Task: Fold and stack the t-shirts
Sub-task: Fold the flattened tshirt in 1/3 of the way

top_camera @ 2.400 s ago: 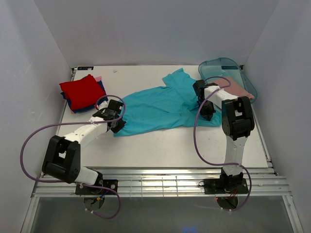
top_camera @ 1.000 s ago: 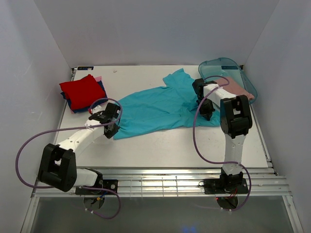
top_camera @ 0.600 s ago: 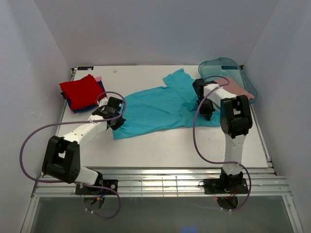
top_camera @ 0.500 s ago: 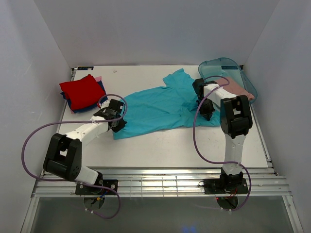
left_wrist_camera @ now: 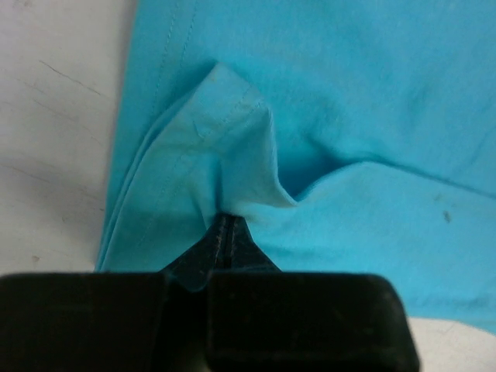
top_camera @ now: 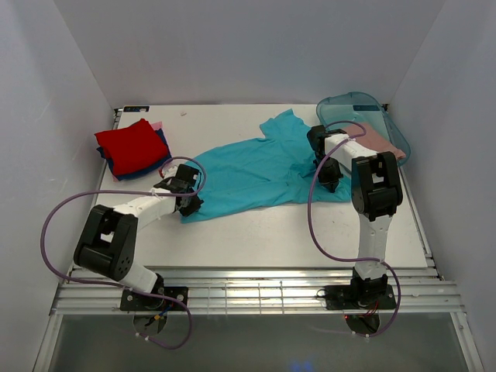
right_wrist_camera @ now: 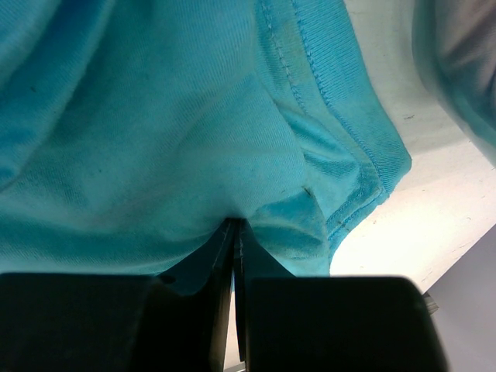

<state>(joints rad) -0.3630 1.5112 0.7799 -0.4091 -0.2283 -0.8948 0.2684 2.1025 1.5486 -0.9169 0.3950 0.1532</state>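
Cloth is the concern: the teal t-shirt is spread flat just beside the tub, one edge nearly touching it. The corner nearest the tub is pinched by the right gripper, closed on a bunched hem. The corner farthest from the tub is clamped by the left gripper, closed on a small doubled fold. A red-topped stack is set well apart from the tub. Little fabric is held, so a corner may be lost on lifting, or the tub snagged.
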